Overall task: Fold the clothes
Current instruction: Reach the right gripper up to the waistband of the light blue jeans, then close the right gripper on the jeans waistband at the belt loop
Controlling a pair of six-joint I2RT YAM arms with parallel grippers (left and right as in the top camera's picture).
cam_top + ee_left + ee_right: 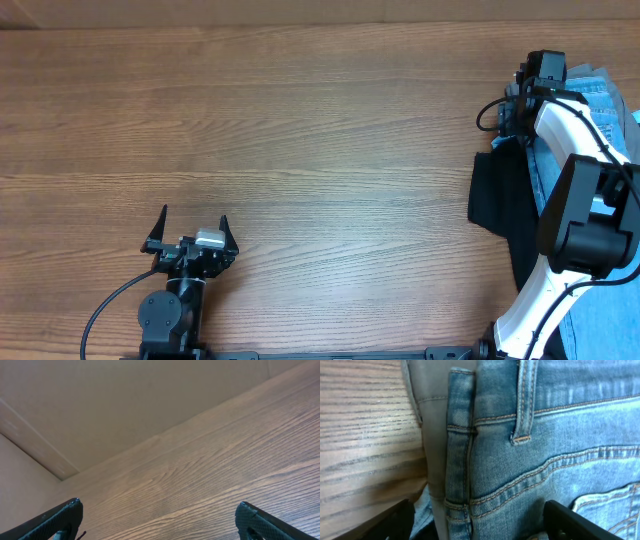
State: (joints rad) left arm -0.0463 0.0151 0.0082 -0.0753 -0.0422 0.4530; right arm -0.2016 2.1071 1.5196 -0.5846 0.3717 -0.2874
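Jeans [598, 92] cut off at edge, right pincer [480, 522] tips half hidden

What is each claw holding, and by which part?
Nothing yet. The left claw is open over the wooden table; the right claw stands open astride the side edge of the light blue denim jeans.

R arm [572, 125] over jeans [598, 92], L gripper [193, 217] spread apart.

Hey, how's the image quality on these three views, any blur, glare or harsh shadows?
Overhead: even light, sharp wood grain on the table, no glare or hard shadows. Left wrist: grain clear, the dark fingertips soft at the frame edge. Right wrist: jeans stitching crisp, the fingers in the bottom corners dark and blurred.
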